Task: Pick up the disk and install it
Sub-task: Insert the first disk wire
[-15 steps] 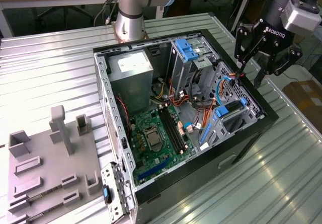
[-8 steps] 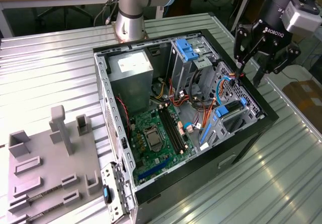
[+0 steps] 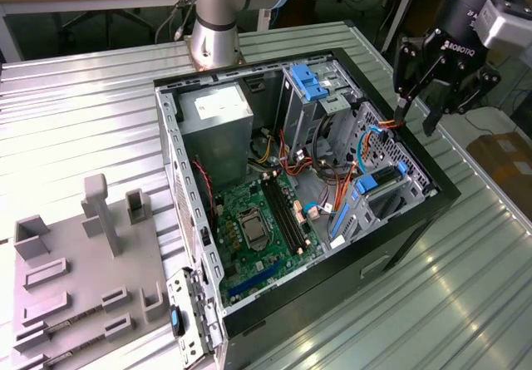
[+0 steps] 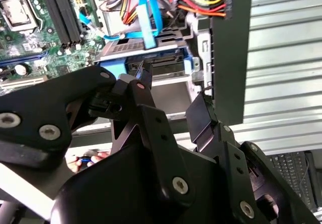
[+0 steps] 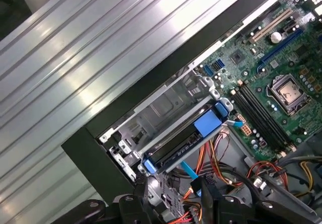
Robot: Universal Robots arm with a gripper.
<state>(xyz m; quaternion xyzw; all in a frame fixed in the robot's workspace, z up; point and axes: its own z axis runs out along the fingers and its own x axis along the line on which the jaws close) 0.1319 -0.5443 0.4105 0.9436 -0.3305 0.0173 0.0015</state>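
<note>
Well, the claw point(image 3: 416, 114) hangs spread open and empty over the edge of the open computer case point(image 3: 435, 189), at the exterior view's right, touching nothing. Just below it the disk point(image 3: 378, 185) sits in the metal bay point(image 5: 166, 108) at that corner of the case. Its blue rails show in both wrist views, and a light-blue cable point(image 4: 150, 12) runs down to it. Further in lies the green board point(image 3: 258, 220), then the grey power box point(image 3: 214, 120). A grey plastic rack point(image 3: 83, 278) stands on the ribbed metal table point(image 3: 75, 112), well apart at the exterior view's left.
</note>
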